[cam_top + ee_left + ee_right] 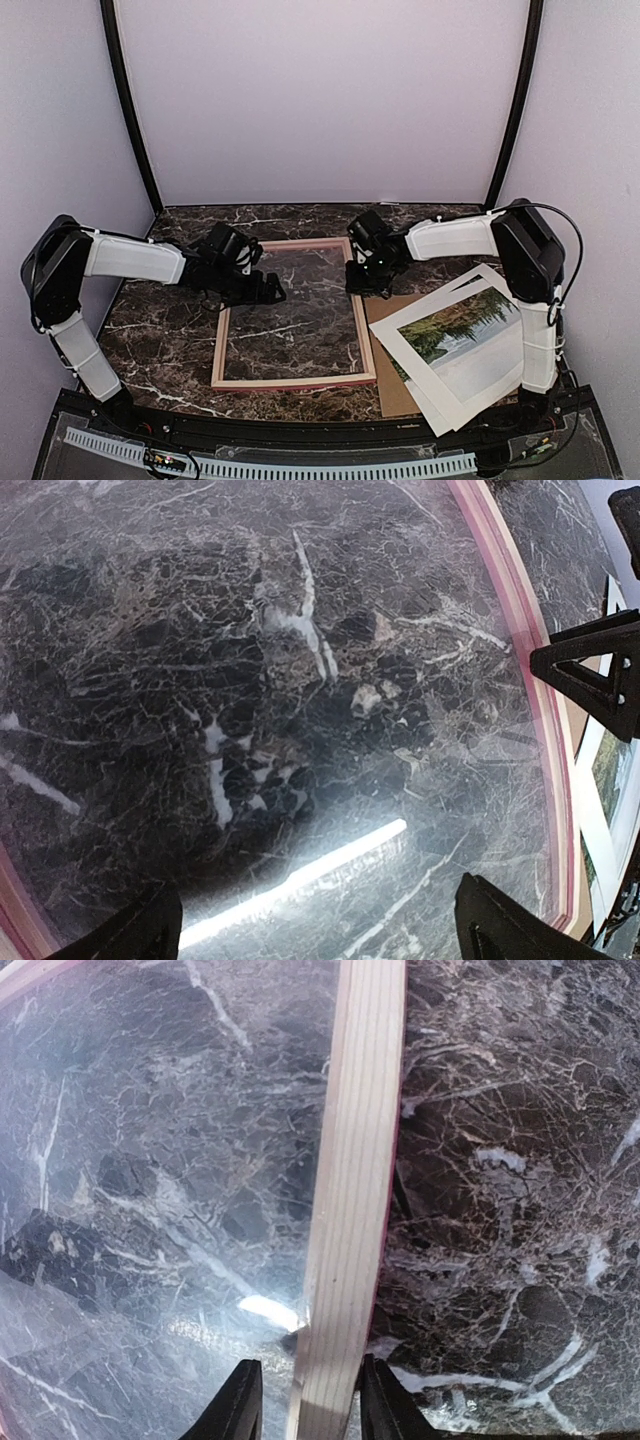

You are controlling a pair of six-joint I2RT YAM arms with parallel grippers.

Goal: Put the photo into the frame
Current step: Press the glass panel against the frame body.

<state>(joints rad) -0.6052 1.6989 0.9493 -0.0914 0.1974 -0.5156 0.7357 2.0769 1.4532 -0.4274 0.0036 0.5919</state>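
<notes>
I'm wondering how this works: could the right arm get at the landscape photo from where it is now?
Probably yes. The photo lies partly under a white mat close beside the right arm. But the right gripper must first leave the frame rail it straddles.

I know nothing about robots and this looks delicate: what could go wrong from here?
1. The right gripper straddles one thin rail of the frame. Moved from that one side, the frame might twist or slip.
2. The frame's pane shines like glass, and the open left gripper hangs just above it and could knock it.
3. The photo lies partly under a loose white mat, so the wrong sheet might get picked up.
</notes>
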